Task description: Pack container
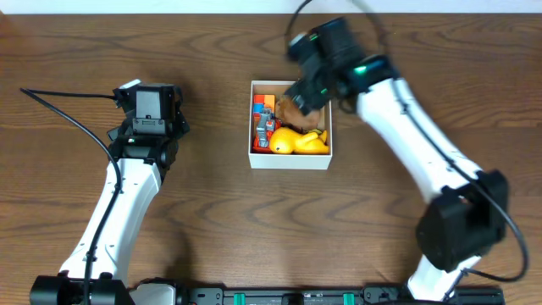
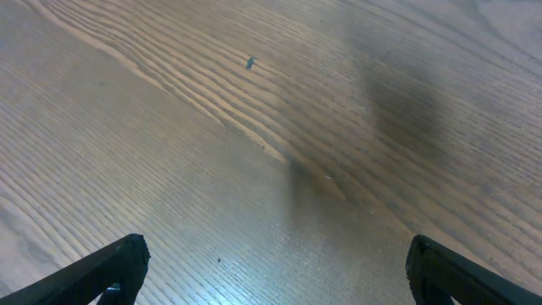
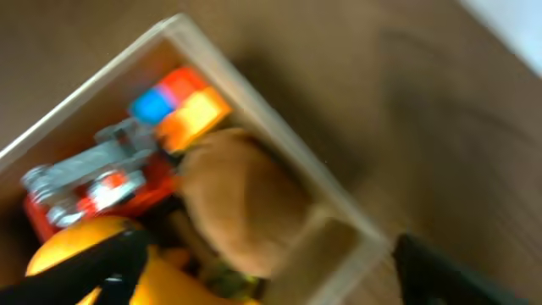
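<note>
The container (image 1: 289,158) is a small white-walled box at the table's middle. It holds a yellow duck toy (image 1: 296,141), a red and grey toy truck (image 1: 263,127), an orange and blue block (image 1: 262,102) and a brown plush toy (image 1: 302,113). My right gripper (image 1: 303,93) hovers over the box's far right corner, open and empty. In the right wrist view its fingers (image 3: 271,271) straddle the brown plush (image 3: 241,199) and the box wall (image 3: 254,97). My left gripper (image 1: 148,127) is open and empty over bare table at the left, seen also in the left wrist view (image 2: 275,271).
A black cable (image 1: 68,119) runs across the table at the far left beside the left arm. The wooden table (image 2: 254,127) fills the left wrist view.
</note>
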### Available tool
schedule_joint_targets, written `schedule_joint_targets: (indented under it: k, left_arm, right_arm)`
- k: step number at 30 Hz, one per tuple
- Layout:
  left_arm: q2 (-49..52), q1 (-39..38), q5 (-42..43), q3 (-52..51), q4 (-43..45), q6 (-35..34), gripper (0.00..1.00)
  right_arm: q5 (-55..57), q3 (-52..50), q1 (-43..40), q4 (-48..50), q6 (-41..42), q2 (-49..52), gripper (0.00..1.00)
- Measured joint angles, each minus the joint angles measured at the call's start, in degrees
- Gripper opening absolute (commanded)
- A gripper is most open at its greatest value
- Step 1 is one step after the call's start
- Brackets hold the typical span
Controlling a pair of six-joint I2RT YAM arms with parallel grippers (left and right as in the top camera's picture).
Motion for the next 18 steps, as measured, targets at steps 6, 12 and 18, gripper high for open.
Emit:
schedule_joint_targets:
  k: [6,12,18]
  left_arm:
    - [0.0,0.0,0.0,0.0,0.0,0.0,0.98]
    - [0.0,0.0,0.0,0.0,0.0,0.0,0.98]
    - [0.0,0.0,0.0,0.0,0.0,0.0,0.98]
  right_arm:
    - [1.92,0.07,-9.01,0.61,4.85,-3.04,0.99]
    - [2.14,0.09,-12.15,0.57,6.16,-3.15,0.99]
    - [2.14,0.09,-12.81,0.57,6.36,-3.15,0.99]
